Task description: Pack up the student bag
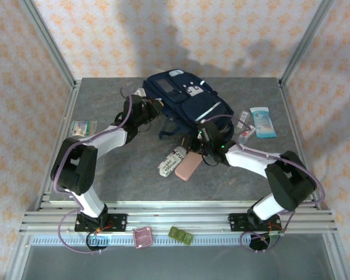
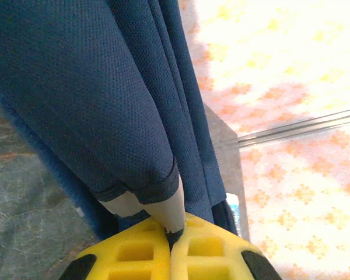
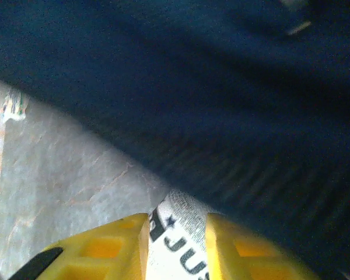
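That was a robot lab cell, probably: aluminium frame [image 1: 58, 53] boxed the desk [image 1: 128, 186], patterned cloth [image 1: 163, 29] hung as walls, left arm [image 1: 99, 140] and right arm [image 1: 254, 160] sat bolted to a rail [image 1: 175, 217].

The student bag [image 1: 184, 99] lies far and central on the table [image 1: 122, 175]. My left gripper [image 1: 154, 107] is at its left edge, my right gripper [image 1: 198, 141] at its near edge. A packet [image 1: 171, 163] and a case [image 1: 188, 167] lie side by side before it, and a pouch [image 1: 262, 121] to its right.
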